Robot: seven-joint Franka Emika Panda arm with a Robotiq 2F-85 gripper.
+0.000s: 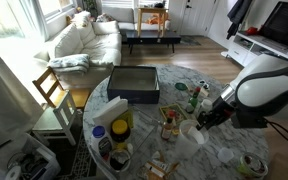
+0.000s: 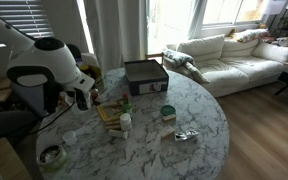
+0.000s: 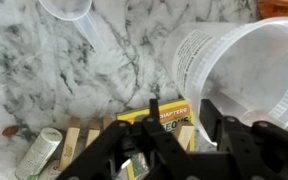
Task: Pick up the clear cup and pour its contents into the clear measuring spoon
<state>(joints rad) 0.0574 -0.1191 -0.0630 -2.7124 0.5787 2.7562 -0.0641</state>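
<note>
The clear cup (image 3: 246, 70) is a wide translucent plastic cup with print on its side. It stands upright, and its wall sits in my gripper (image 3: 181, 112), which is closing on it. In an exterior view the cup (image 1: 191, 131) stands pale under the gripper (image 1: 202, 118) on the marble table. The gripper also shows in an exterior view (image 2: 84, 97). The clear measuring spoon (image 3: 69, 8) lies on the marble at the top left of the wrist view, its handle pointing toward the cup. The cup's contents are not visible.
A yellow book (image 3: 170, 117) and wooden pieces lie under the gripper. A small bottle (image 3: 39, 150) lies beside them. A black box (image 1: 134, 83) stands mid-table and a yellow-lidded jar (image 1: 119, 128) near the edge. A tape roll (image 1: 251, 165) and a chair (image 1: 52, 90) are close by.
</note>
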